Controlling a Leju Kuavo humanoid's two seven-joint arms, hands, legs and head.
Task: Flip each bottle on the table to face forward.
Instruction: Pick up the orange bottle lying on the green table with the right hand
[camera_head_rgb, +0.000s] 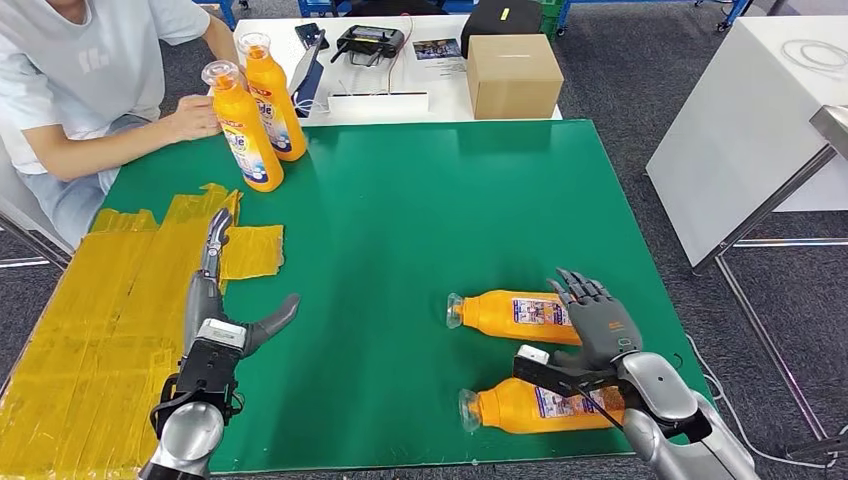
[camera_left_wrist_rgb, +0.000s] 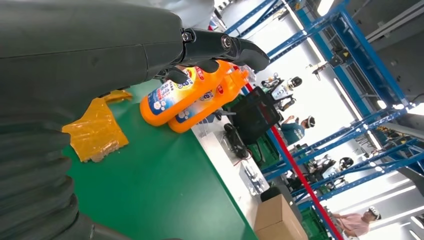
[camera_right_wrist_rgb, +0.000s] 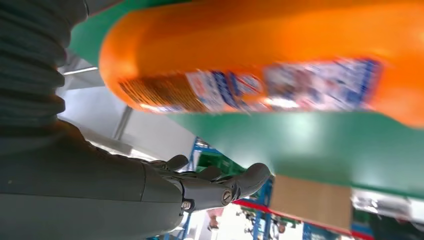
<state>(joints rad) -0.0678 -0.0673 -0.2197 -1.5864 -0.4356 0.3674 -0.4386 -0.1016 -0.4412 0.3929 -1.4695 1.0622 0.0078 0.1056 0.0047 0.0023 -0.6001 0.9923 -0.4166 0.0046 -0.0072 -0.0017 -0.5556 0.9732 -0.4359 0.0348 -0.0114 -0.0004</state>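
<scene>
Two bottles (camera_head_rgb: 262, 110) stand side by side at the table's (camera_head_rgb: 400, 220) far left corner; two lying bottles (camera_head_rgb: 520, 316) rest near the right front, one behind the other. A box (camera_head_rgb: 514, 75) sits beyond the far edge

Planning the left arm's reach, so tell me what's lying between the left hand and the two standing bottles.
Head view: between the left hand and the standing bottles lie a crumpled patch of yellow tape and bare green mat.
</scene>
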